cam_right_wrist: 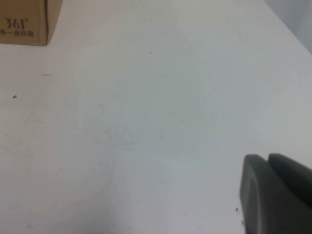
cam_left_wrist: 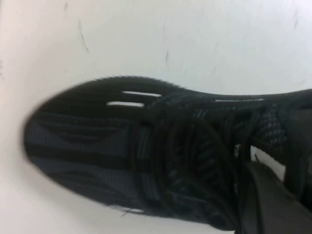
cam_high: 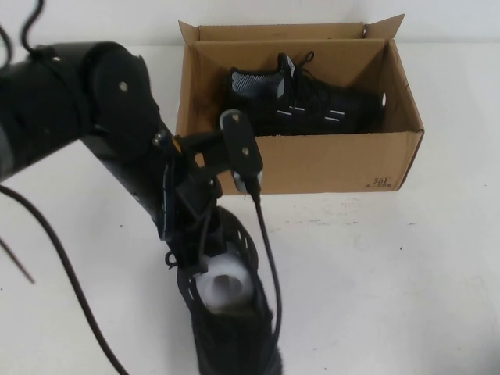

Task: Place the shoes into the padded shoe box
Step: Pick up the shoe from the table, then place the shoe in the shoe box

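One black knit shoe (cam_high: 312,105) lies on its side inside the brown cardboard shoe box (cam_high: 312,164) at the back of the table. The other shoe (cam_high: 230,328) is at the front centre, its opening showing white inside. My left gripper (cam_high: 205,262) is at that shoe's collar and is shut on it. In the left wrist view the shoe (cam_left_wrist: 122,146) fills the picture, with one dark finger (cam_left_wrist: 270,202) at its opening. My right gripper (cam_right_wrist: 265,158) is shut and empty over bare table; it is out of the high view.
The box's printed lower corner (cam_right_wrist: 24,22) shows in the right wrist view, well away from the right gripper. The left arm (cam_high: 94,109) and its cable (cam_high: 266,250) reach over the table's left and front. White table (cam_high: 391,273) lies to the right of the shoe.
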